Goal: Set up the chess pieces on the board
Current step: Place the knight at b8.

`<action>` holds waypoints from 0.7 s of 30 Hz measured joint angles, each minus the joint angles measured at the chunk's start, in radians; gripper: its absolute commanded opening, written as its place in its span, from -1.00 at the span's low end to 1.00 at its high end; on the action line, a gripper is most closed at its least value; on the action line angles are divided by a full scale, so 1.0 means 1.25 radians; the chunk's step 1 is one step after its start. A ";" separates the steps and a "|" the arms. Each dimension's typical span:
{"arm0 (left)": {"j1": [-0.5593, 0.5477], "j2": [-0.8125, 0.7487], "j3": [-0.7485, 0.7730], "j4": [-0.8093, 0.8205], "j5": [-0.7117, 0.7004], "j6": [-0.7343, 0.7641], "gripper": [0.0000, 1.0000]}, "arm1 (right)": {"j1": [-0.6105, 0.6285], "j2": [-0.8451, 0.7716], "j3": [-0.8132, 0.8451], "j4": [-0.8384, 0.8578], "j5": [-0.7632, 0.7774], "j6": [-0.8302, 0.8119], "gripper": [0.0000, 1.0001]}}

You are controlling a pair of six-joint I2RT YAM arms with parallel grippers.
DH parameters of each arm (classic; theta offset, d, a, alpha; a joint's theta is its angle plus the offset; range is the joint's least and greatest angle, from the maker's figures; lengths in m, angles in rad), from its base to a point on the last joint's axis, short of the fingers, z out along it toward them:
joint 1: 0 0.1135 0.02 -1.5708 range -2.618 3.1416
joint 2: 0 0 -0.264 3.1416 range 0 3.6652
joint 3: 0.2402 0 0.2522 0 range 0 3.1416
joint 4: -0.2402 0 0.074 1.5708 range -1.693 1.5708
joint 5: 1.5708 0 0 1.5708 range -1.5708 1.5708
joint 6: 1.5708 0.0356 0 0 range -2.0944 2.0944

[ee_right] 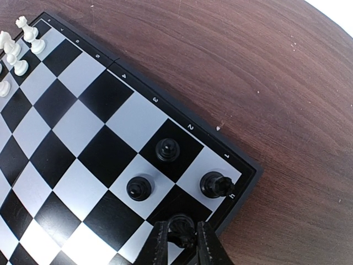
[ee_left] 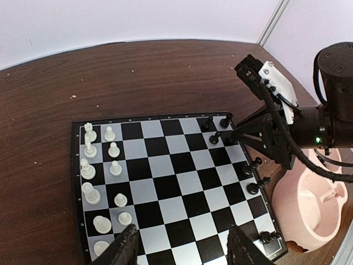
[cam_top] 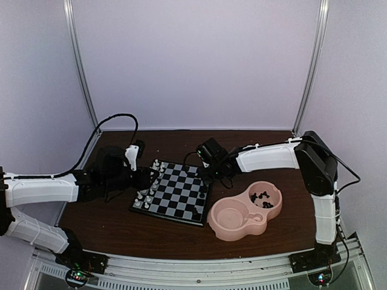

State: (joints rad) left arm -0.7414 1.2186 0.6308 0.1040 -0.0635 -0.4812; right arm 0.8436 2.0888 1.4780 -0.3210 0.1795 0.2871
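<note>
Right jaws are clenched on a black piece at the 2 o'clock corner of the board, left jaws hang released over its 9 o'clock side. Brown counter has the board mid-way. Pink dish sits at the board's 4 o'clock with more black pieces inside. White pieces line the 9 o'clock edge.
</note>
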 measured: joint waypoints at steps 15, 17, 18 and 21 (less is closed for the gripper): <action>0.000 0.000 0.000 0.000 0.000 0.000 0.10 | 0.000 0.000 0.000 -0.003 -0.003 0.000 -0.39; 0.000 0.000 0.000 0.000 0.000 0.000 0.10 | 0.000 0.000 0.000 -0.003 -0.003 -0.001 -0.37; 0.000 0.000 0.000 0.000 0.000 0.000 0.10 | 0.000 0.000 0.000 -0.003 -0.003 -0.001 -0.34; 0.000 0.000 0.000 0.000 0.000 0.000 0.10 | 0.000 -0.006 -0.005 0.000 -0.003 0.000 -0.29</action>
State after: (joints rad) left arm -0.7414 1.2186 0.6308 0.1040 -0.0635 -0.4812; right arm 0.8436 2.0811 1.4712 -0.3210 0.1757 0.2867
